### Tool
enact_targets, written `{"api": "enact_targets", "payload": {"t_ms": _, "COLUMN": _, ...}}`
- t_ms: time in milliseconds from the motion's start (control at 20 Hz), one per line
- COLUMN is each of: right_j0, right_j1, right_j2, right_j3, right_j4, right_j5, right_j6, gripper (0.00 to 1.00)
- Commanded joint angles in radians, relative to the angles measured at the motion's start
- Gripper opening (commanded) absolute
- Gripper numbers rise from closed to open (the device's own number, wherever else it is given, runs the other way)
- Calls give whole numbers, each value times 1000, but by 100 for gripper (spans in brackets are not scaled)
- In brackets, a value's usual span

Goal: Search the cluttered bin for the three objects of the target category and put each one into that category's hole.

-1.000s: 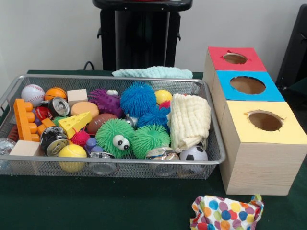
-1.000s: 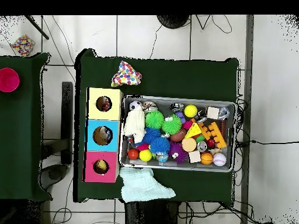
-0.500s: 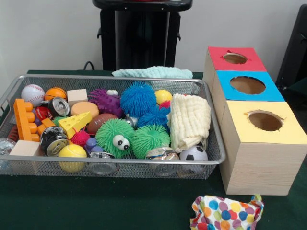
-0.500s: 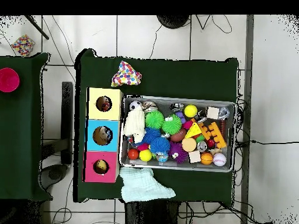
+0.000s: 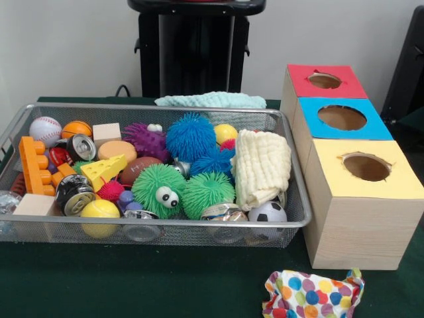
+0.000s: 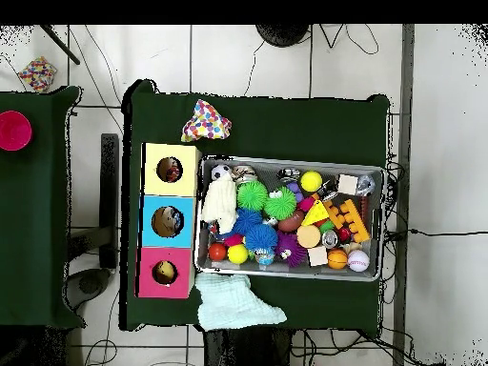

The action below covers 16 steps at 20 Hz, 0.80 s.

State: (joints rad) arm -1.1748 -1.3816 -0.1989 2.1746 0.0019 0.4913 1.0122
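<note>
no gripper anywhere in either view, so can't tell whether open, closed or holding something; nothing reaching into the silver wire mesh bin (image 5: 291, 222) right now.

bin packed full: fuzzy green puffer ball with googly eyes (image 5: 158, 190), second green puffer ball (image 5: 207, 191) touching it, big blue puffer ball (image 5: 190, 136) behind, purple spiky ball (image 5: 144, 140) beside that; also white baseball (image 5: 45, 130), small orange basketball (image 5: 77, 128), brown mini football (image 5: 136, 169), black and white soccer ball (image 5: 268, 212), yellow ball (image 5: 100, 212) at the front wall; crushed cans, orange plastic brick (image 5: 30, 163), yellow cheese wedge (image 5: 105, 170), pale wooden cubes, folded cream cloth (image 5: 261, 165) draped at the right end.

beside the bin, row of three wooden boxes with holes: red-topped box (image 5: 326, 81), blue-topped box (image 5: 343, 118), yellow-topped box (image 5: 363, 167); from overhead, something visible inside each hole, too small to name.

progress guess: target category unknown from here, so hard to count; some items look already dropped in, loads of candidates left in the bin; looks like between picks, with more searching to do.

off to the side: light teal towel (image 5: 211, 100) behind the bin, polka-dot fabric pouch (image 5: 311, 295) on the green table (image 5: 132, 285).
</note>
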Motion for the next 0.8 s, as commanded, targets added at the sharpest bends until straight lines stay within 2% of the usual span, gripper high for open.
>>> {"api": "enact_targets", "payload": {"t_ms": 50, "right_j0": -82, "right_j1": 102, "right_j2": 144, "right_j3": 220, "right_j4": -108, "right_j5": -114, "right_j6": -167, "gripper": 100}}
{"api": "enact_targets", "payload": {"t_ms": 200, "right_j0": -149, "right_j1": 112, "right_j2": 216, "right_j3": 256, "right_j4": -111, "right_j5": -172, "right_j6": -162, "gripper": 100}}
{"api": "enact_targets", "payload": {"t_ms": 300, "right_j0": -174, "right_j1": 140, "right_j2": 242, "right_j3": 257, "right_j4": -141, "right_j5": -193, "right_j6": -130, "gripper": 100}}
{"api": "enact_targets", "payload": {"t_ms": 500, "right_j0": -217, "right_j1": 198, "right_j2": 285, "right_j3": 253, "right_j4": -200, "right_j5": -238, "right_j6": -63, "gripper": 100}}
{"api": "enact_targets", "payload": {"t_ms": 800, "right_j0": -254, "right_j1": 243, "right_j2": 327, "right_j3": 243, "right_j4": -277, "right_j5": -279, "right_j6": -2, "gripper": 100}}
